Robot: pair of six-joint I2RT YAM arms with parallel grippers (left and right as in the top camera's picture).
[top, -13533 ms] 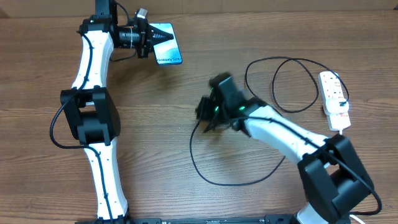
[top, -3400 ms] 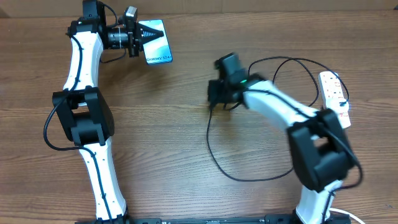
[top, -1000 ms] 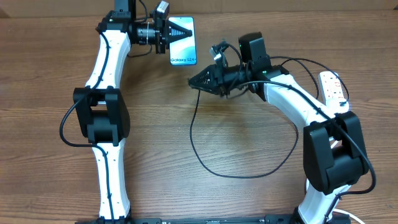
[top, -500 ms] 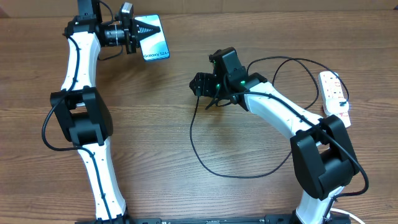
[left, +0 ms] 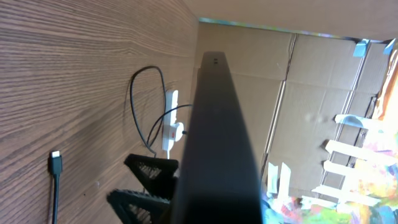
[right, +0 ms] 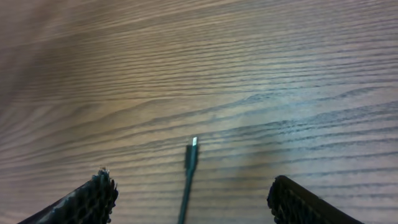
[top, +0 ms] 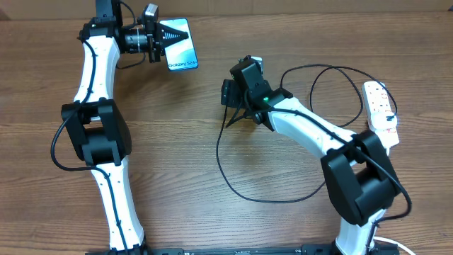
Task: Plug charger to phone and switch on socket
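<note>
The phone [top: 182, 48], blue screen up, hangs above the table's far left, and my left gripper [top: 173, 34] is shut on its left edge. The left wrist view shows this phone [left: 217, 137] edge-on as a dark bar. My right gripper [top: 232, 98] hovers mid-table with its jaws open. Its fingers [right: 93, 199] stand wide apart over the charger's metal-tipped plug [right: 192, 151], which lies loose on the wood. The black charger cable [top: 283, 200] loops toward me and back to the white socket [top: 381, 113] at the right edge.
Another loop of black cable [top: 333, 71] lies between my right arm and the socket. From the left wrist, the plug [left: 55, 160] and the socket [left: 169, 121] appear far off on the table. Cardboard panels [left: 311, 81] stand behind the table.
My right gripper has opened and let go of the plug, which now lies on the table. It has also moved nearer the phone. My left arm has carried the phone leftward.
</note>
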